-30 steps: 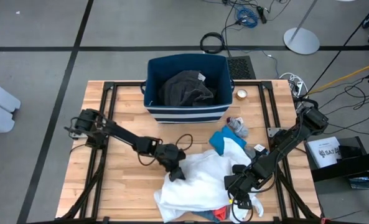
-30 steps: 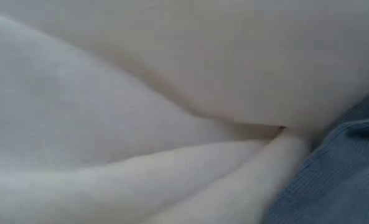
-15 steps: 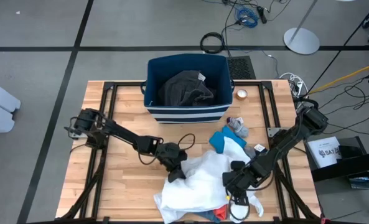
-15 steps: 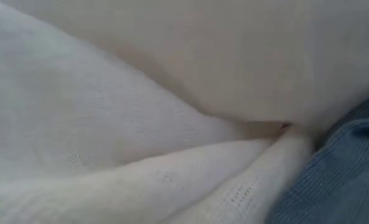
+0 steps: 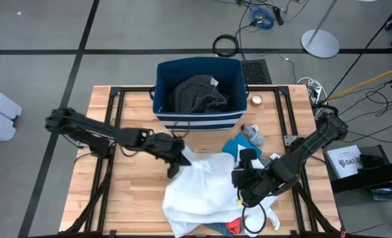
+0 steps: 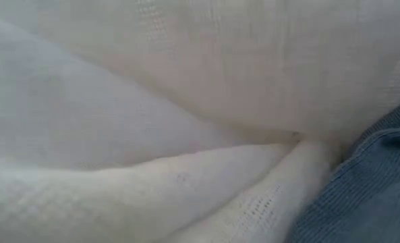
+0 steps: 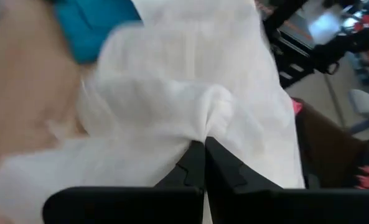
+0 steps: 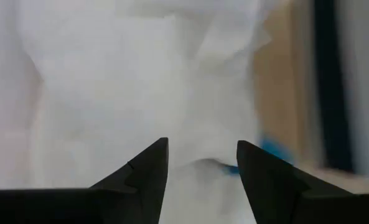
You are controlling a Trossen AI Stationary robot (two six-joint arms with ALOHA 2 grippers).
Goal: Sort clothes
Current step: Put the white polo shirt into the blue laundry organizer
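Note:
A large white garment (image 5: 205, 192) lies heaped on the near middle of the wooden table (image 5: 129, 192). It fills the low view, as white cloth (image 6: 152, 101). My left gripper (image 5: 177, 164) is shut on the garment's far left edge and raised above the table. My right gripper (image 5: 239, 181) hovers over the garment's right side with its fingers apart (image 8: 203, 142); I cannot tell whether they touch the cloth. A teal piece (image 5: 234, 147) lies partly under the garment's far edge. A dark grey garment (image 5: 196, 94) lies in the navy bin (image 5: 161, 106). My left gripper pinches a puckered bunch of the white garment's far left edge (image 7: 212, 121) between its two shut fingers (image 7: 193, 165). The fingers slant down from the table's left side. That edge is lifted off the table; the rest of the garment trails down and lies on the table.
A small grey and maroon piece (image 5: 252, 135) lies by the teal one. A red piece (image 5: 234, 227) and a white sock (image 5: 270, 215) lie at the near edge. Blue-grey cloth (image 6: 361, 196) lies against the low camera. The bin stands at the far middle.
My left gripper has risen and gone toward the far edge, drawing the white garment's left edge up off the table while the rest stays down. My right gripper has also risen, shifted toward the left and far side, and tipped further downward.

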